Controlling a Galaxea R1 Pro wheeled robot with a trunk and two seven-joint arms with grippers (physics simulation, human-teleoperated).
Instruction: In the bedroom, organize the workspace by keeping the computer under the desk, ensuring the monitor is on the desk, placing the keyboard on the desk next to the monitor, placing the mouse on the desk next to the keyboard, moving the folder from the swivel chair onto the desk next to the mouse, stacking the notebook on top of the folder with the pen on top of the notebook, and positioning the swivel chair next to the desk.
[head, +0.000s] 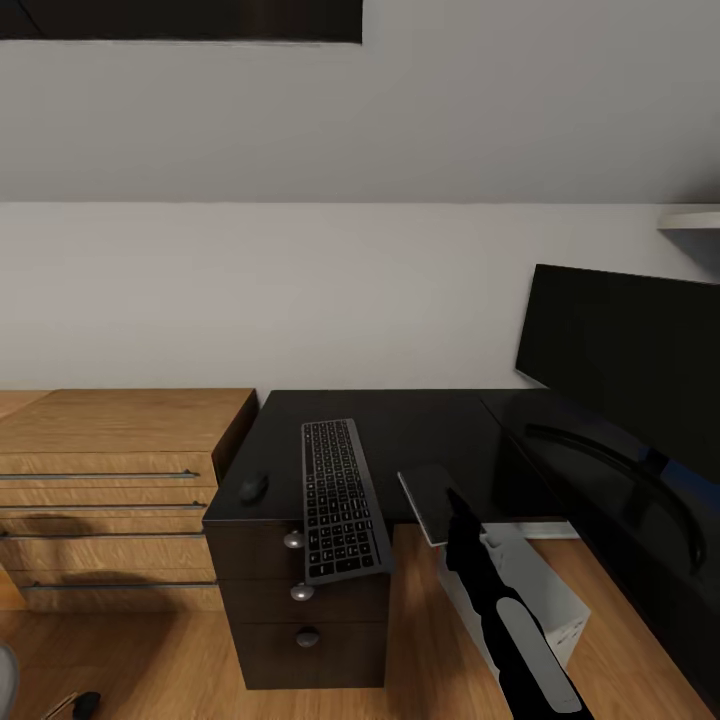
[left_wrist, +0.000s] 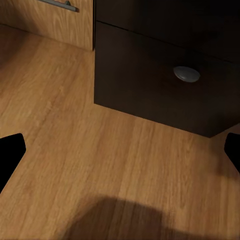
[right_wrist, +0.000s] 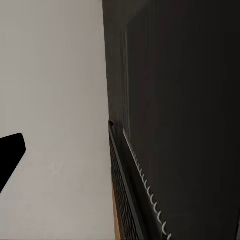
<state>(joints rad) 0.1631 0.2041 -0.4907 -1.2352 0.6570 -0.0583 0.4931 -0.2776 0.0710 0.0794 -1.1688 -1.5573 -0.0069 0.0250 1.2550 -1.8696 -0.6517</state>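
Note:
On the glossy black desk (head: 420, 430) the keyboard (head: 340, 500) lies lengthwise, its near end over the front edge. The small dark mouse (head: 252, 487) sits to its left. The monitor (head: 625, 370) stands at the right. The thin dark notebook (head: 432, 503) overhangs the desk's front edge, with my right gripper (head: 461, 508) at its near corner. The right wrist view looks along the notebook's spiral binding (right_wrist: 145, 185); one finger (right_wrist: 11, 150) stands far out, the other is hidden. The grey-white computer (head: 535, 590) stands under the desk. My left gripper (left_wrist: 120, 150) hangs open over the floor. Folder and pen are out of view.
The black drawer unit (head: 300, 610) with round knobs carries the desk's left end. A light-wood dresser (head: 110, 480) adjoins it on the left. A grey sliver and black caster of the swivel chair (head: 78, 704) show at the lower left. Wood floor (left_wrist: 100, 150) lies below.

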